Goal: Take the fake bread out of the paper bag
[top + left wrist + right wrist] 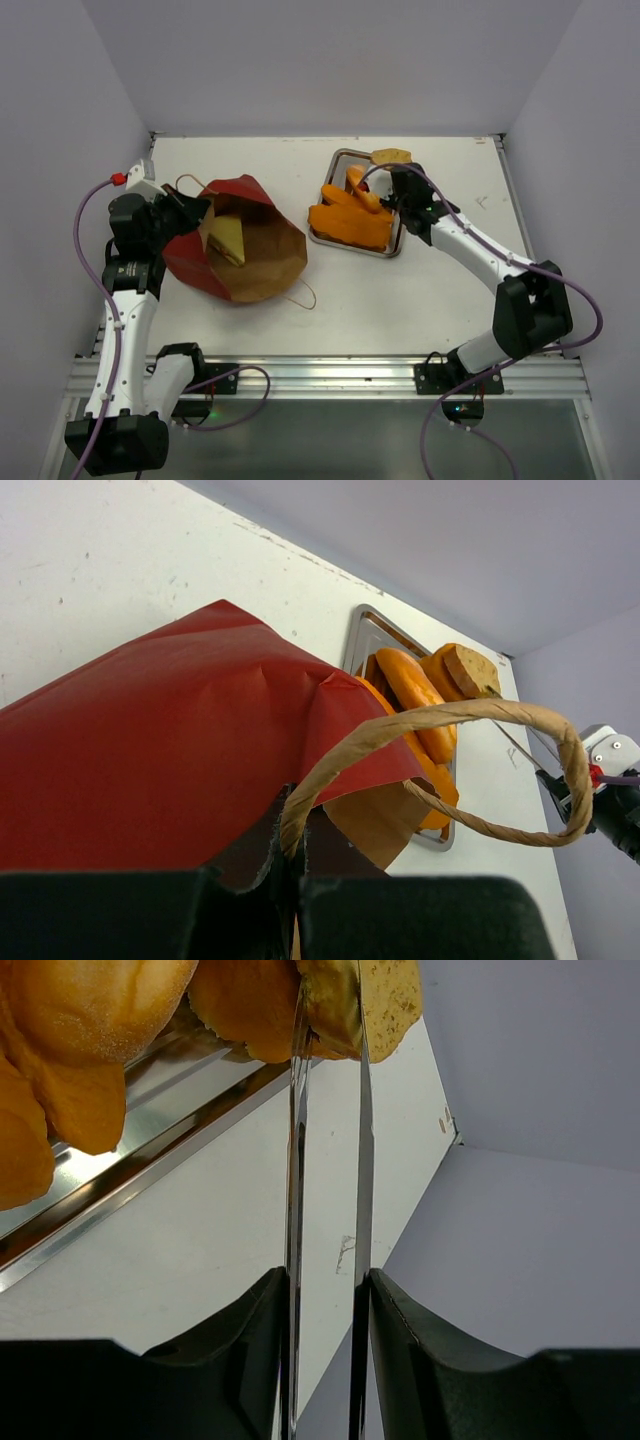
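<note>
The red paper bag (250,260) lies on its side, its brown mouth open toward the right. A triangular sandwich (228,238) shows inside it. My left gripper (190,212) is shut on the bag's rim by the cord handle (480,712); in the left wrist view the gripper (295,870) pinches red paper (150,750). Several orange bread pieces (345,220) lie on the metal tray (345,155). My right gripper (402,180) reaches over the tray's far corner. Thin metal blades run out from the gripper (328,1280) and pinch a speckled tan bread slice (385,995), also in the top view (391,156).
The tray's rim (150,1180) runs under my right gripper, with bread (90,1020) piled on it. A second cord handle (300,295) lies on the table in front of the bag. White walls close the table at the back and both sides.
</note>
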### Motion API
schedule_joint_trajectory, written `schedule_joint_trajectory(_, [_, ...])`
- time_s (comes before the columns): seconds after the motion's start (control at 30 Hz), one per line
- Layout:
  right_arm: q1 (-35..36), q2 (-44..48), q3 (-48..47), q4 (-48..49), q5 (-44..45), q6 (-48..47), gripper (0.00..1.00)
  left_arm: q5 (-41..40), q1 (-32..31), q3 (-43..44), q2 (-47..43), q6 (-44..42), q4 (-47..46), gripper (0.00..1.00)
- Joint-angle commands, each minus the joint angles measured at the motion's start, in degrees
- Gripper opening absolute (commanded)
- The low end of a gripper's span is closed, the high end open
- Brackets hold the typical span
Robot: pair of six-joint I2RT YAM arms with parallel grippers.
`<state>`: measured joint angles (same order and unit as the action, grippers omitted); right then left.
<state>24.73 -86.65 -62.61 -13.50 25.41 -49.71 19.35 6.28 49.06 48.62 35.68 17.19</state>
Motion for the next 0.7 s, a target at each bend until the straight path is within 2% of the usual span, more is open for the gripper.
schedule_joint_trajectory(0.0, [0.0,2.6,-3.4,-2.3,-1.8,0.8,0.41,1.7,-0.1,0.4,-0.9,-1.1,-3.1,0.00])
schedule_joint_trajectory(0.67, [0.0,5.8,-7.1,-10.4,-4.3,2.2,0.45,2.4,-0.2,0.7,-1.2,-1.3,-3.2,0.00])
